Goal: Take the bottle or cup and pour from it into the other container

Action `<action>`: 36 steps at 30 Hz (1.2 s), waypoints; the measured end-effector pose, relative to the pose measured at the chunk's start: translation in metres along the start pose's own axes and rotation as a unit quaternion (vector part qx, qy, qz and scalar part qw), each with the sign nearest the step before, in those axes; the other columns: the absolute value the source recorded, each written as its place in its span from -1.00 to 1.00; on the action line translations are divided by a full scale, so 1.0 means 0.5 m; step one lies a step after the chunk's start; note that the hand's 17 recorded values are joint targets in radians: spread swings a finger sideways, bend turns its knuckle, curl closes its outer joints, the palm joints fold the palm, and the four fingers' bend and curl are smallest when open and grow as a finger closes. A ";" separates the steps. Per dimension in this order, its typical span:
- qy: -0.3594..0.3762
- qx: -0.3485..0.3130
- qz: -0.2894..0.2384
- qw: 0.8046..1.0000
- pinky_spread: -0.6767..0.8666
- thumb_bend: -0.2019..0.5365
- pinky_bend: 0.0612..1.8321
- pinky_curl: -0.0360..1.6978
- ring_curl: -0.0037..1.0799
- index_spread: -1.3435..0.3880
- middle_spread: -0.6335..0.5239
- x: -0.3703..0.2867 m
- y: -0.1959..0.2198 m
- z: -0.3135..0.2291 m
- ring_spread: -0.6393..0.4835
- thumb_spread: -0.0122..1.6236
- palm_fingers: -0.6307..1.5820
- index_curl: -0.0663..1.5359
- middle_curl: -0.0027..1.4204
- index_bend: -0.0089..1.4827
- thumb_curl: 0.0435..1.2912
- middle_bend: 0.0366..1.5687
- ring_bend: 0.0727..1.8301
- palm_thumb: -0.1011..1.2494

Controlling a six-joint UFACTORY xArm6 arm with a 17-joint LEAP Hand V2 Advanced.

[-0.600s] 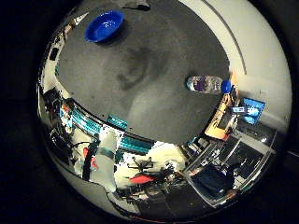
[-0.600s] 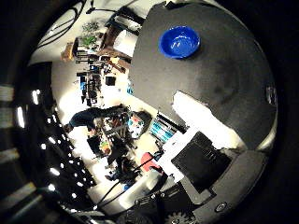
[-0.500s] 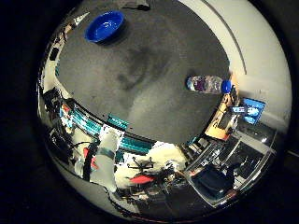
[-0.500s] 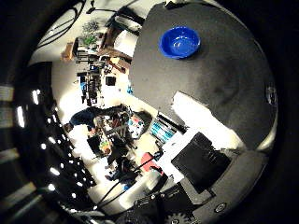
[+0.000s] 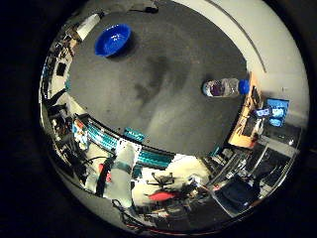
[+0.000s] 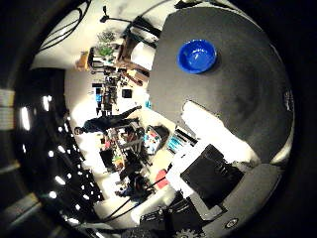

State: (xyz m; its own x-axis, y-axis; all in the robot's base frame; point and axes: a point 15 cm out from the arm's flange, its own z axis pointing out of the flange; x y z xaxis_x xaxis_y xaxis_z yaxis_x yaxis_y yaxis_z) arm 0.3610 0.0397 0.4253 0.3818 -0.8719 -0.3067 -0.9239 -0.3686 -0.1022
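A clear plastic bottle (image 5: 222, 87) with a blue cap stands or lies on the dark grey table (image 5: 158, 89), near its edge; I cannot tell which. A blue bowl (image 5: 112, 40) sits on the same table, far from the bottle, near the opposite edge. The right thumb side palm view shows the bowl (image 6: 197, 56) on the table and white and black parts of my hand (image 6: 213, 174) at the picture's rim. The hand is well above the table and away from the bottle and the bowl. Its finger posture does not show.
Past the table's edge lies a room with desks, shelves and equipment (image 5: 139, 169). A monitor (image 5: 269, 109) stands beyond the table near the bottle. Plants and furniture (image 6: 109, 45) show past the table's edge near the bowl.
Both pictures have shifted a little, so the camera has moved with the hand. The bottle and the bowl keep their places on the table.
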 end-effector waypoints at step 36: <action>-0.168 0.430 0.158 0.873 0.50 -0.51 -0.13 -0.97 -0.65 0.19 0.01 0.501 0.151 -0.244 0.30 0.34 -0.10 -0.52 -0.48 -0.75 -0.40 -0.65 -0.51 0.14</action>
State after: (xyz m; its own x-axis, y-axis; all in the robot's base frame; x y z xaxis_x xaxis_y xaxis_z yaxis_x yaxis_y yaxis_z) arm 0.3898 -0.2456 0.4563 0.2105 -0.6896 -0.6929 -0.7125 0.3771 -0.5917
